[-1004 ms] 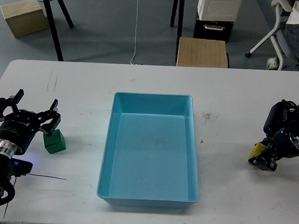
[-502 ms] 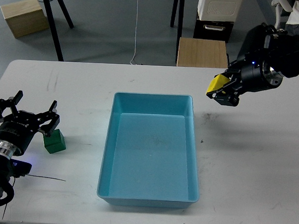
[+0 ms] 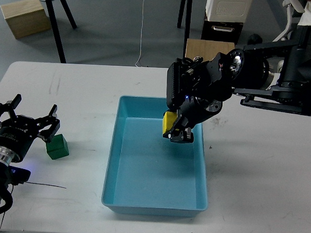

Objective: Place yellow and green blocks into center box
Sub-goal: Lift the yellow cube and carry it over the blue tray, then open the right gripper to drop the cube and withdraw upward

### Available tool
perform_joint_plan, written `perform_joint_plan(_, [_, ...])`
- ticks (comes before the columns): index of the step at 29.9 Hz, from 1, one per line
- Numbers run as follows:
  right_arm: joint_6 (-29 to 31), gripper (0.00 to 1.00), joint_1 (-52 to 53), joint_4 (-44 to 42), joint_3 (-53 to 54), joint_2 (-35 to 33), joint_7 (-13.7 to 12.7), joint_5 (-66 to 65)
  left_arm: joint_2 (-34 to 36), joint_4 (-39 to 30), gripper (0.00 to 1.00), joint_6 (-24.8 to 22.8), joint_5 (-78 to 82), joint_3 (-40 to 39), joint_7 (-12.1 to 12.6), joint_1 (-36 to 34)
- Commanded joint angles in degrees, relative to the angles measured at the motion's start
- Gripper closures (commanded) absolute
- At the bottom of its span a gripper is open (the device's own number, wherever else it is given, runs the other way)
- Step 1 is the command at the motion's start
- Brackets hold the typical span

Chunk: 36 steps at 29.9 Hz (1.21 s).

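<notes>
The light blue tray (image 3: 152, 206) sits in the middle of the white table. My right gripper (image 3: 176, 130) is shut on the yellow block (image 3: 169, 123) and holds it above the tray's far half, well above the floor. The dark green block (image 3: 57, 147) rests on the table left of the tray. My left gripper (image 3: 26, 117) is open, its fingers spread just behind and left of the green block, not holding it.
The right arm (image 3: 270, 83) reaches across the table's far right side. Tan wooden boxes stand on the floor behind the table (image 3: 24, 17) (image 3: 210, 53). A thin black cable (image 3: 46, 184) lies by the left arm.
My right gripper lifted the yellow block from the table's right side, carried it up and left, and now holds it over the tray. The left gripper and green block stayed put.
</notes>
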Motion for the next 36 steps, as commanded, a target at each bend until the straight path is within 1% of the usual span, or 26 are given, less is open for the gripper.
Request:
perform_joint_plan(1, [0.1,0.89,-1.3,-2.6,-0.9,4.7,0.0,0.2,0.0,0.1,0.0,0.0,0.0,-0.6,0.0,0.0])
perform_joint_plan(3, [0.1,0.89,-2.4,-3.8,-1.4,7.2,0.0,0.2,0.0,0.1,0.0,0.0,0.0,-0.6,0.0,0.0])
perform_joint_plan(7, [0.2,0.86,-4.4,-6.3,-2.7,7.3,0.0,0.2,0.0,0.1,0.0,0.0,0.0,-0.6,0.0,0.0])
perform_joint_plan(9, [0.2,0.82,-5.0,-7.1,-3.0,7.3,0.0,0.2,0.0,0.2,0.0,0.0,0.0,-0.6,0.0,0.0])
perform_joint_plan(10, [0.3,0.76,-5.2,-7.2,-3.0,7.3,0.0,0.2,0.0,0.2,0.0,0.0,0.0,-0.6,0.0,0.0])
perform_joint_plan(12, [0.5,0.57,-5.5,-8.0,-3.1,7.3,0.0,0.1,-0.1,0.2,0.0,0.0,0.0,-0.6,0.0,0.0])
perform_joint_plan(13, [0.5,0.43,-6.0,-8.4,-3.1,7.3,0.0,0.2,-0.1,0.2,0.0,0.0,0.0,-0.6,0.0,0.0])
perform_joint_plan(14, [0.5,0.26,-6.3,-8.8,-3.1,7.3,0.0,0.7,-0.1,0.2,0.0,0.0,0.0,-0.7,0.0,0.0])
perform_joint_plan(15, [0.5,0.13,-6.7,-9.2,-3.1,7.3,0.0,1.0,-0.1,0.1,0.0,0.0,0.0,-0.7,0.0,0.0])
perform_joint_plan(16, [0.5,0.05,-7.0,-9.6,-2.8,7.3,0.0,1.3,-0.1,0.2,0.0,0.0,0.0,-0.8,0.0,0.0])
perform_joint_plan(21, [0.2,0.02,-8.2,-9.9,-2.4,7.3,0.0,7.8,-0.1,0.2,0.0,0.0,0.1,-0.8,0.0,-0.1])
perform_joint_plan(24, [-0.2,0.02,-7.8,-9.5,-2.0,7.3,0.0,8.9,-0.1,0.2,0.0,0.0,0.3,-0.8,0.0,-0.2])
perform_joint_plan(26, [-0.3,0.02,-7.4,-9.3,-0.3,5.6,0.0,8.9,-0.1,0.5,0.0,0.0,0.8,-0.6,0.0,-0.5])
perform_joint_plan(29, [-0.4,0.02,-7.4,-9.4,7.2,-0.3,0.0,8.9,0.5,1.4,0.0,0.0,1.4,-0.5,0.0,-1.1])
perform_joint_plan(32, [-0.3,0.01,-8.0,-9.0,18.5,-6.4,0.0,8.9,4.5,2.3,0.0,0.0,6.9,-0.6,0.0,-2.3])
perform_joint_plan(36, [0.0,0.01,-8.7,-8.6,32.0,-10.4,0.0,8.9,9.0,3.6,0.0,0.0,17.7,-0.9,0.0,-5.7])
